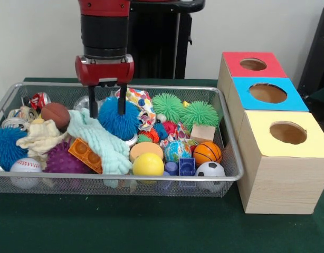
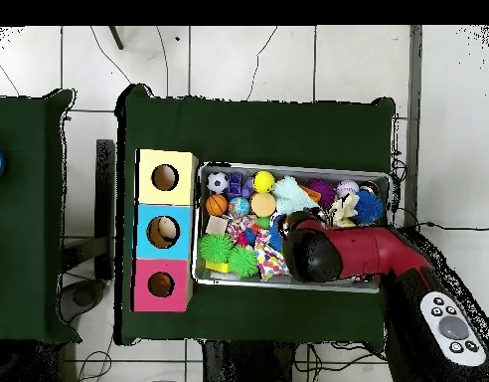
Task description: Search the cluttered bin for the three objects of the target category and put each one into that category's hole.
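My gripper (image 1: 106, 108) hangs open over the left-middle of the wire bin (image 1: 167, 87). Its two black fingers (image 1: 92, 108) straddle the top of a blue spiky ball (image 1: 117, 124) and the edge of a mint cloth (image 1: 101, 142), with nothing clamped between them. Two green spiky balls (image 1: 169, 105) lie at the back of the bin, and another blue spiky ball (image 1: 3, 147) sits at the left end. A basketball (image 1: 207, 153), soccer ball (image 1: 210, 171), yellow ball (image 1: 148, 164) and baseball (image 1: 26, 167) lie along the front. In the overhead view the arm (image 2: 313, 257) hides the gripper.
Three wooden boxes with round holes stand right of the bin: red top (image 1: 253, 64), blue top (image 1: 267, 93), yellow top (image 1: 287, 133). The bin also holds a brown football (image 1: 55, 115), an orange brick (image 1: 85, 154), a wood block (image 1: 202, 133) and cans (image 1: 38, 100).
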`<state>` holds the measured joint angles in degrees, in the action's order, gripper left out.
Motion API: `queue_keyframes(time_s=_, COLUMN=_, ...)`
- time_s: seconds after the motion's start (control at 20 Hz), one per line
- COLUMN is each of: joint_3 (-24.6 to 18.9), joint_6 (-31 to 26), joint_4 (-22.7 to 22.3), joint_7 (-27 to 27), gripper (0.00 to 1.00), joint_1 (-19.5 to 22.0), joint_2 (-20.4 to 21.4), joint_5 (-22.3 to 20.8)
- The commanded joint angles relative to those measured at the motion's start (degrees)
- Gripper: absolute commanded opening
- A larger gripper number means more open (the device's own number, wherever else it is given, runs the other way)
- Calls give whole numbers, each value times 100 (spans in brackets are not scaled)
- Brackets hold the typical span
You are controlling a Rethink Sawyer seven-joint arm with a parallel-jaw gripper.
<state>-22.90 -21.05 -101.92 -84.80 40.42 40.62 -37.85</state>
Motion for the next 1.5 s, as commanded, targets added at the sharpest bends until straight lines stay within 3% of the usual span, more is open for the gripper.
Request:
queue_keyframes(time_s=0.05, joint_3=-355, joint_6=-999, joint_4=-79, joint_7=516, gripper=100, joint_1=-259, joint_2=647, joint_5=112)
queue_keyframes(time_s=0.45, joint_3=-227, joint_6=-414, joint_4=-273, joint_7=-213, gripper=100, joint_1=-652, joint_2=537, joint_5=76)
queue_keyframes(time_s=0.75, joint_3=88, joint_6=309, joint_4=-292, joint_7=-946, gripper=100, joint_1=-1117, joint_2=65, joint_5=55)
queue_keyframes(time_s=1.15, joint_3=83, joint_6=501, joint_4=-444, joint_7=-902, gripper=100, joint_1=-1212, joint_2=-326, joint_5=182)
queue_keyframes(time_s=1.5, joint_3=314, joint_6=146, joint_4=-542, joint_7=-1032, gripper=100, joint_1=-1372, joint_2=-440, joint_5=492)
